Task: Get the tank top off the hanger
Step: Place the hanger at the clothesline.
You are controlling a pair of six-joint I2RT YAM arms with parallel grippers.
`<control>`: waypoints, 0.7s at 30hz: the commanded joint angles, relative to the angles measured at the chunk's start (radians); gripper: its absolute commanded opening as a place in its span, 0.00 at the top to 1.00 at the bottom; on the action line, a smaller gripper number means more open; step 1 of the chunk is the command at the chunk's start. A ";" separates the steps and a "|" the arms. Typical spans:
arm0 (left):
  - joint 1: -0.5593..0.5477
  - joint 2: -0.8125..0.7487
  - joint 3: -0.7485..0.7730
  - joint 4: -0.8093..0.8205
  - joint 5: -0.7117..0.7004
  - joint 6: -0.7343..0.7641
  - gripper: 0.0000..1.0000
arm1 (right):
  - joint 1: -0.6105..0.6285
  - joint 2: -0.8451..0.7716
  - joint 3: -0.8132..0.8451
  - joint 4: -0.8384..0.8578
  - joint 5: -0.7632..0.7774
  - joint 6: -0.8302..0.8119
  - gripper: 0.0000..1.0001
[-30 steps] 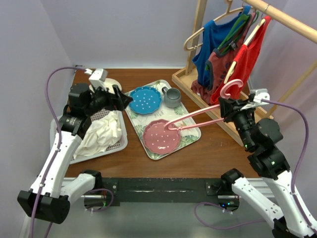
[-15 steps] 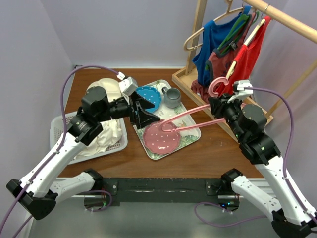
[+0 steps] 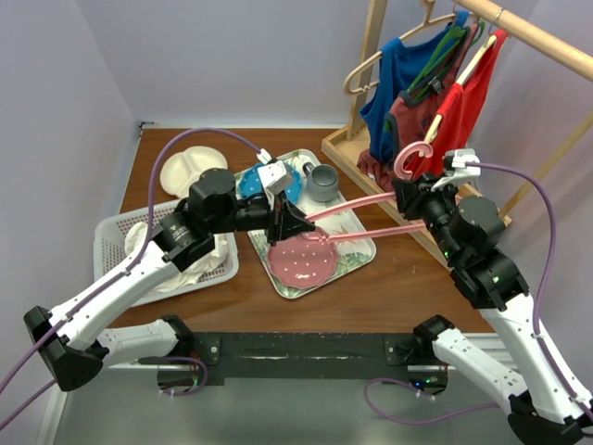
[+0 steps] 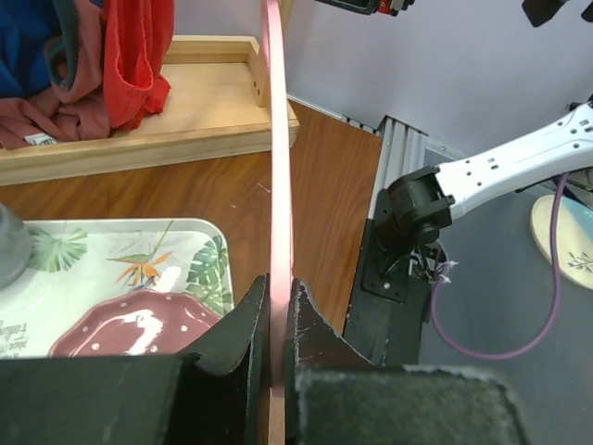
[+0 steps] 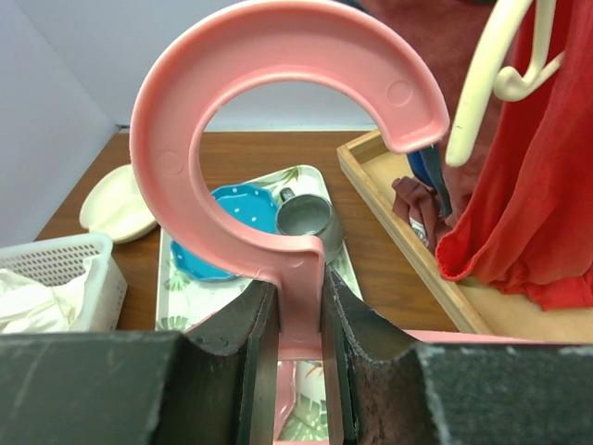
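A bare pink hanger [image 3: 352,209] stretches over the tray, hook up at the right. My right gripper [image 3: 413,192] is shut on the neck just below the hook [image 5: 278,56], which fills the right wrist view; the jaws [image 5: 298,283] press it from both sides. My left gripper [image 3: 295,225] is shut on the far end of the hanger's arm [image 4: 278,139], which runs straight out from between its fingertips [image 4: 276,287]. A crumpled white garment [image 3: 206,252], the tank top as far as I can tell, lies in the white basket [image 3: 107,232] at the left, partly hidden by my left arm.
A leaf-print tray [image 3: 357,250] holds a pink plate [image 3: 301,264], a blue plate [image 3: 250,185] and a grey mug [image 3: 321,183]. A cream dish [image 3: 190,167] sits at the back left. A wooden rack [image 3: 345,153] with red, blue and maroon clothes [image 3: 463,102] stands at the right.
My left arm swung from over the basket rightward across the tray and closed on the hanger's arm. The right gripper shifted a little left with the hanger.
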 commanded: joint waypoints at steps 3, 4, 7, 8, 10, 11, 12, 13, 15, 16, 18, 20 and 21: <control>-0.041 -0.044 -0.042 0.132 -0.141 0.013 1.00 | 0.001 -0.039 0.041 0.008 0.010 0.019 0.92; -0.045 -0.051 -0.050 0.144 -0.145 0.007 1.00 | 0.002 -0.045 0.042 -0.005 0.012 0.016 0.87; -0.053 -0.042 -0.062 0.167 -0.164 0.005 1.00 | 0.001 -0.076 0.057 -0.034 0.021 0.013 0.57; -0.056 -0.035 -0.054 0.167 -0.171 0.007 1.00 | 0.002 -0.092 0.068 -0.038 0.021 0.014 0.52; -0.064 -0.013 -0.047 0.166 -0.182 0.011 1.00 | 0.000 -0.103 0.085 -0.061 0.022 0.016 0.41; -0.065 -0.006 -0.042 0.169 -0.196 0.013 1.00 | 0.002 -0.105 0.109 -0.072 0.018 0.014 0.38; -0.073 0.011 -0.037 0.178 -0.199 0.013 1.00 | 0.002 -0.103 0.123 -0.084 0.012 0.014 0.19; -0.076 0.020 -0.030 0.183 -0.201 0.017 1.00 | 0.002 -0.103 0.136 -0.106 -0.008 0.013 0.18; -0.096 0.045 -0.008 0.202 -0.220 0.022 1.00 | 0.000 -0.114 0.153 -0.107 -0.068 -0.010 0.17; -0.104 0.054 -0.001 0.212 -0.231 0.030 1.00 | 0.000 -0.120 0.148 -0.089 -0.170 -0.021 0.18; -0.120 0.085 0.025 0.224 -0.266 0.042 1.00 | 0.000 -0.135 0.130 -0.072 -0.282 -0.041 0.21; -0.130 0.105 0.056 0.251 -0.308 0.056 1.00 | 0.002 -0.139 0.108 -0.069 -0.460 -0.041 0.26; -0.133 0.120 0.064 0.271 -0.315 0.060 1.00 | -0.001 -0.139 0.100 -0.072 -0.511 -0.038 0.27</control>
